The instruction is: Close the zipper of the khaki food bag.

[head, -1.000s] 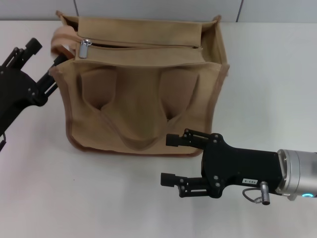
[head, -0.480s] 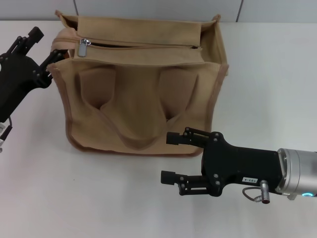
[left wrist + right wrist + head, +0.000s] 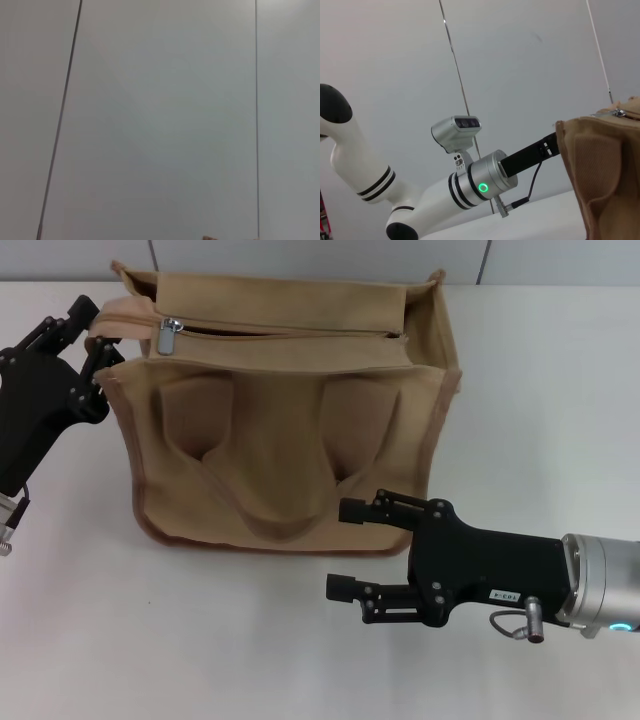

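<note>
The khaki food bag (image 3: pixel 290 430) stands upright on the white table. The zipper (image 3: pixel 290 334) runs across its top panel, with the silver pull tab (image 3: pixel 170 335) at the bag's left end. My left gripper (image 3: pixel 98 330) is closing at the bag's upper left corner, and the side loop (image 3: pixel 120 312) lies between its fingers. My right gripper (image 3: pixel 350 548) is open and empty, low in front of the bag's lower right corner. The right wrist view shows the bag's side (image 3: pixel 600 170), the pull tab (image 3: pixel 620 112) and my left arm reaching to it.
The white table (image 3: pixel 540 400) stretches to the bag's right and in front of it. A grey panelled wall (image 3: pixel 160 120) fills the left wrist view. My left wrist camera (image 3: pixel 456 129) shows in the right wrist view.
My left gripper has moved up and in toward the bag's top left corner, and the side loop now sits between its fingers. The right gripper has hardly moved.
</note>
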{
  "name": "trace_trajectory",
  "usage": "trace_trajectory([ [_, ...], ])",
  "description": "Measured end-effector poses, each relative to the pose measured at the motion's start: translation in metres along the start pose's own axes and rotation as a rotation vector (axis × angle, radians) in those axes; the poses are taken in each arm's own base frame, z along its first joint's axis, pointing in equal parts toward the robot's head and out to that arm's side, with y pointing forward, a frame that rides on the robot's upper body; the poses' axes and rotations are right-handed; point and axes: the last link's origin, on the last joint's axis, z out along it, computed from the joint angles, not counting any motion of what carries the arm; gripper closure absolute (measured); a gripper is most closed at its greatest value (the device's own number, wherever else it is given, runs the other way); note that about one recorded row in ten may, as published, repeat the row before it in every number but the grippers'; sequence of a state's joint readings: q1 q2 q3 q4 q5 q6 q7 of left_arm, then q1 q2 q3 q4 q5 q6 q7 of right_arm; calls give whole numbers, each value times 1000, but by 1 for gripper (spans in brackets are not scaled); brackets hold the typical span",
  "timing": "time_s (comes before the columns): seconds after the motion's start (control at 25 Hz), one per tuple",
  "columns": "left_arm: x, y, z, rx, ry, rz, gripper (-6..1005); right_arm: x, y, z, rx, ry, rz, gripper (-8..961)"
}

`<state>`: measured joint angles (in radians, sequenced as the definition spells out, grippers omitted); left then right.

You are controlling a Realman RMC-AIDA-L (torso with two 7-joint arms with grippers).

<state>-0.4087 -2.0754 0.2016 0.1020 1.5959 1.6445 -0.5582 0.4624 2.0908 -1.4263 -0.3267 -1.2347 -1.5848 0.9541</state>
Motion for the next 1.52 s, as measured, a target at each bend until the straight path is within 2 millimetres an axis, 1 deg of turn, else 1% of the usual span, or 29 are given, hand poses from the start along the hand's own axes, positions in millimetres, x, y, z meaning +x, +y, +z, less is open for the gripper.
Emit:
trace_trajectory([
  [0.32,0,3,0,-3,12,-17,712,-7,2,-2,-6,-54,3,115],
  [0.44,1,9,4,-11,43,-38,797,-18,0,-3,4,-143,55,115],
  [0.48,1,9,4,-11,43,-38,825,-18,0,-3,4,-143,55,115],
  [0.52,2,11,7,-16,53,-40,853,-24,1,-4,-5,-182,74,115],
  [0.56,5,15,13,-42,82,-41,881,-35,2,-4,-41,-235,104,115],
  [0.6,5,15,13,-42,82,-41,901,-35,2,-4,-41,-235,104,115],
  [0.64,7,17,15,-55,95,-43,921,-47,-1,-2,-71,-281,164,115],
  [0.68,10,19,17,-72,116,-45,941,-47,-1,-2,-71,-281,164,115],
  [0.72,13,21,19,-86,133,-47,961,-53,-4,0,-81,-300,212,115],
  [0.76,15,23,22,-103,152,-50,981,-66,-16,5,-94,-322,378,115],
  [0.8,15,23,22,-103,152,-50,981,-66,-16,5,-94,-322,378,115],
  [0.84,16,24,23,-110,157,-53,980,-78,-27,10,-110,-338,548,115],
  [0.88,16,24,23,-110,157,-53,980,-78,-27,10,-110,-338,548,115],
  [0.92,16,24,24,-110,157,-53,980,-85,-33,11,-121,-349,633,115],
  [0.96,16,24,24,-111,154,-53,979,-101,-44,9,-153,-375,821,115],
  [1.0,16,24,24,-111,154,-53,979,-101,-44,9,-153,-375,821,115],
  [1.04,16,25,24,-113,153,-54,979,-108,-49,8,-170,-388,913,116],
  [1.08,16,25,24,-114,154,-54,979,-118,-58,10,-199,-403,1086,116],
  [1.12,16,25,24,-114,154,-54,978,-118,-58,10,-199,-403,1086,116],
  [1.16,16,25,24,-116,155,-56,978,-122,-63,16,-214,-395,1224,116],
  [1.2,16,25,24,-116,155,-56,978,-122,-63,16,-214,-395,1224,116],
  [1.24,16,26,26,-118,156,-65,978,-122,-65,20,-217,-387,1278,116],
  [1.32,15,26,26,-118,156,-73,977,-122,-66,30,-219,-361,1336,116],
  [1.36,16,27,27,-121,156,-87,977,-122,-67,40,-213,-329,1351,116],
  [1.4,16,27,27,-121,156,-87,977,-122,-67,40,-213,-329,1351,116],
  [1.44,16,27,27,-123,157,-92,977,-121,-68,49,-193,-288,1351,116],
  [1.48,16,27,27,-125,159,-95,977,-121,-68,49,-193,-288,1351,116],
  [1.52,16,27,28,-126,159,-95,976,-120,-69,54,-183,-266,1349,116],
])
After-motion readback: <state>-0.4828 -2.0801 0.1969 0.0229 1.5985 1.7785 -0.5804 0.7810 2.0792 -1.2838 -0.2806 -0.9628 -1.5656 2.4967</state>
